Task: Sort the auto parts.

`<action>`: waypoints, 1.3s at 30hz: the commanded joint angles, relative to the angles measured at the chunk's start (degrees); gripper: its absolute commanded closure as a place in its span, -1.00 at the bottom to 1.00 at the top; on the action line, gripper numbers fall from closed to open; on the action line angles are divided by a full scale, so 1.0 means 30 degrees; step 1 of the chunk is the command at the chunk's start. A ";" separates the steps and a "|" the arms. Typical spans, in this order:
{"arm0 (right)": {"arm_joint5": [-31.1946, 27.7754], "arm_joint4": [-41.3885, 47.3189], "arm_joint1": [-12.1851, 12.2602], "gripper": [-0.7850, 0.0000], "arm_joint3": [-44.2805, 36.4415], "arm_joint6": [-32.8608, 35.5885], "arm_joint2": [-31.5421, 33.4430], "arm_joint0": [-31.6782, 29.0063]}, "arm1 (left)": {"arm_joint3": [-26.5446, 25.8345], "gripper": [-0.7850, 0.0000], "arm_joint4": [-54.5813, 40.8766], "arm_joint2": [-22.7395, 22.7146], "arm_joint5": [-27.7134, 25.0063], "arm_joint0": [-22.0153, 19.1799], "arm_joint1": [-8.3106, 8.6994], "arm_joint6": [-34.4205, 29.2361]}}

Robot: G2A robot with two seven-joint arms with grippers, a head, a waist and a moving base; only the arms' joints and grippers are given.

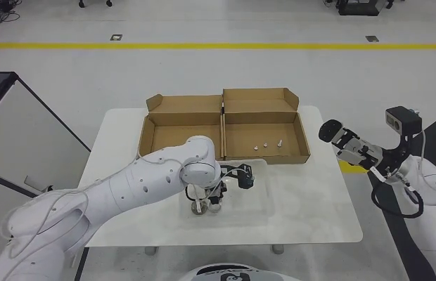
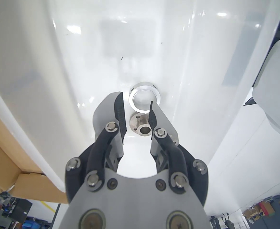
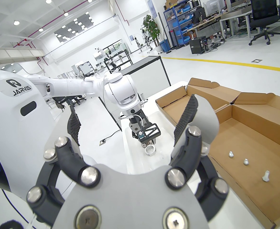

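My left gripper (image 2: 135, 99) hangs low in the white tray (image 2: 190, 55), open. Its fingers straddle a small flanged metal bushing (image 2: 140, 126) lying on the tray floor. A silver ring (image 2: 143, 96) lies just beyond the bushing, touching or nearly touching it. In the top view this gripper (image 1: 205, 201) is at the tray's left end. My right gripper (image 3: 132, 103) is open and holds nothing. It hovers past the table's right edge (image 1: 332, 131). From there I see the ring (image 3: 150, 149) under the left gripper (image 3: 147, 133).
Two open cardboard boxes stand side by side at the back of the table. The left box (image 1: 181, 133) holds nothing I can see. The right box (image 1: 264, 133) holds three small bolts (image 1: 266, 145) in a row. The white table (image 1: 323, 211) is bare at front right.
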 commanded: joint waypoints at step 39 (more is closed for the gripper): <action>0.0000 0.0000 0.0000 -1.00 0.0000 0.0000 0.0001 -0.0001 | 0.2742 0.46 0.1047 0.1060 -0.0238 0.0486 -0.1192 0.0242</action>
